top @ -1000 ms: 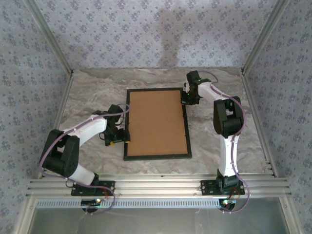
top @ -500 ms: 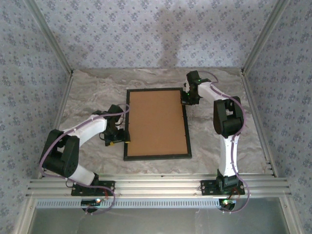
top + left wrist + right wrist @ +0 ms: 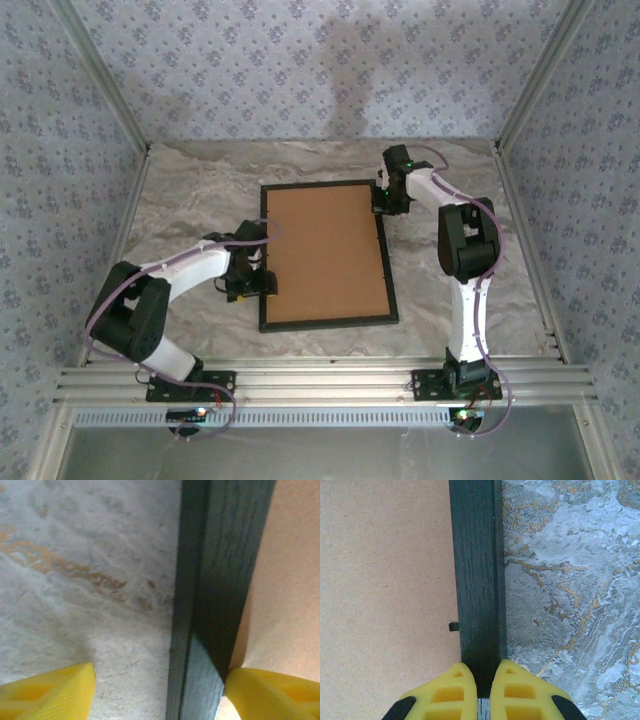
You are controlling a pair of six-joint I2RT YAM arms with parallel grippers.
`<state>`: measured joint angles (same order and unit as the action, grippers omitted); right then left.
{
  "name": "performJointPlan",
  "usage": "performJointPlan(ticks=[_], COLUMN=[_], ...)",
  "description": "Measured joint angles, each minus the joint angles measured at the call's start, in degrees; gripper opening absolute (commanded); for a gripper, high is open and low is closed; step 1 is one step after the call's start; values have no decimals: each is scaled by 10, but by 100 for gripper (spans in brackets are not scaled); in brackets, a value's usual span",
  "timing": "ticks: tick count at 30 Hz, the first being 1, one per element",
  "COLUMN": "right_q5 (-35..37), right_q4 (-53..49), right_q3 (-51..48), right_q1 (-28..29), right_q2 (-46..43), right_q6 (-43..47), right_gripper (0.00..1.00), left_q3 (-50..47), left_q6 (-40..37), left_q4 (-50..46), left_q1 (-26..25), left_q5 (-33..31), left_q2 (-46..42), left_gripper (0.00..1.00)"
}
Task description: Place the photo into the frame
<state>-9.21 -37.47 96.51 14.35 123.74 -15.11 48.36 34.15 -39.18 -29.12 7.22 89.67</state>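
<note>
We see the marbled table (image 3: pixel 190 200) carrying the frame (image 3: pixel 330 323), which lies flat with a brown backing board (image 3: pixel 325 250) filling it. At the frame's left rail the left gripper (image 3: pixel 160 680) stands wide open, straddling that rail and holding nothing. At the frame's far right rail the right gripper (image 3: pixel 484 672) sits with its fingers almost together above the rail.

Left arm (image 3: pixel 180 265) is stretched out low and reaching inward, elbow bent, wrist tipped down, and the left gripper (image 3: pixel 255 285) has its yellow fingers (image 3: pixel 45 692) spread way apart. Right arm (image 3: pixel 465 240) goes up from the base, then folds forward and inward. The right gripper (image 3: pixel 388 203) points down with its fingers (image 3: pixel 447 692) basically together, just a sliver of gap.
</note>
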Motion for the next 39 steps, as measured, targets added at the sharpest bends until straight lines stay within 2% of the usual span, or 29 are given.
performJointPlan(ticks=[17, 22, 26, 28, 32, 34, 35, 39], right_q5=[2, -3, -7, -7, -6, -5, -4, 8], right_q4=[4, -2, -13, -17, -28, -26, -25, -9], right_q3=[-4, -6, -7, -7, -8, -9, -13, -56], right_q1=[0, -3, -5, -6, -11, -16, -20, -27], right_q2=[-3, -6, -9, -10, -16, -31, -42, -113], right_q6=[0, 0, 0, -1, 0, 0, 0, -2], right_gripper=[8, 8, 10, 17, 38, 51, 57, 76], left_q3=[66, 91, 125, 129, 124, 108, 96, 63], left_q6=[-22, -32, -39, -42, -38, -28, -21, 0], left_q4=[-71, -70, -53, -42, -1, 42, 67, 155], left_q1=[-1, 20, 58, 77, 120, 141, 152, 170], left_q5=[-17, -28, -35, -37, -36, -28, -21, 12], left_q2=[30, 31, 21, 5, -32, -46, -50, -43], left_gripper=[74, 75, 76, 77, 82, 89, 98, 99])
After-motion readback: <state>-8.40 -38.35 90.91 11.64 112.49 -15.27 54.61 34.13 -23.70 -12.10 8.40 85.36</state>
